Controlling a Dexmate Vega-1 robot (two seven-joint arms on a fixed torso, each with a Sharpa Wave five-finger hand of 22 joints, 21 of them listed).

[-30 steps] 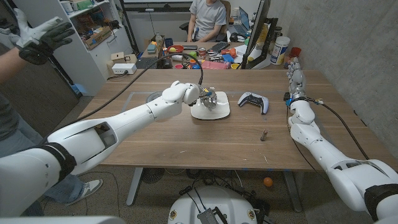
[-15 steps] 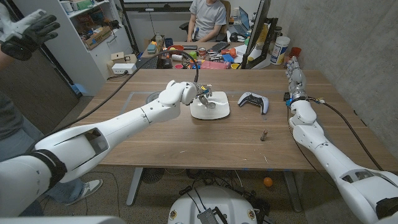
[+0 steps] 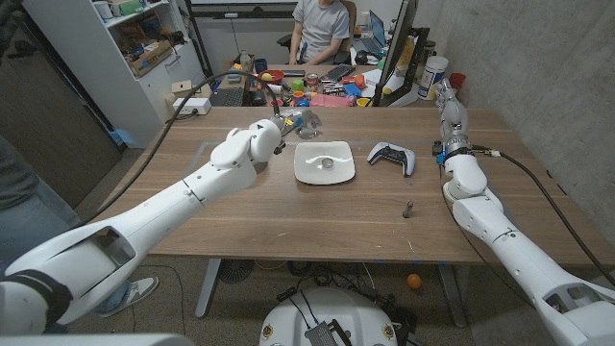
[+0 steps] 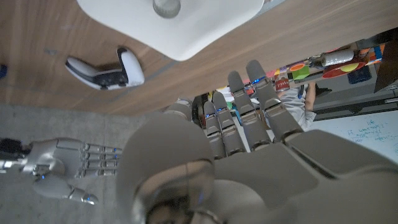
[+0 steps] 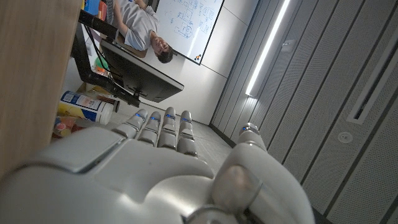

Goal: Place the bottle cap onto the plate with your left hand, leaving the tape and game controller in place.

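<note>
The white plate (image 3: 336, 174) lies mid-table with the small grey bottle cap (image 3: 327, 161) on it. In the left wrist view the plate (image 4: 186, 34) and the cap (image 4: 166, 7) show beyond my fingers. My left hand (image 3: 288, 126) hovers above the table near the plate, fingers stretched out and holding nothing; it shows again in its own wrist view (image 4: 236, 149). The white and black game controller (image 3: 392, 156) (image 4: 106, 67) lies right of the plate. My right hand (image 3: 450, 104) (image 5: 168, 162) points forward, about level, near the table's right edge, fingers straight, holding nothing.
A small dark object (image 3: 407, 208) lies on the table in front of the controller. A cluttered desk (image 3: 317, 91) and a seated person (image 3: 322, 24) are behind the table. Another person (image 3: 19, 216) stands at the left edge.
My left hand has lifted off the plate, leaving the cap on the plate. The person's gloved hand at upper left has gone from view.
</note>
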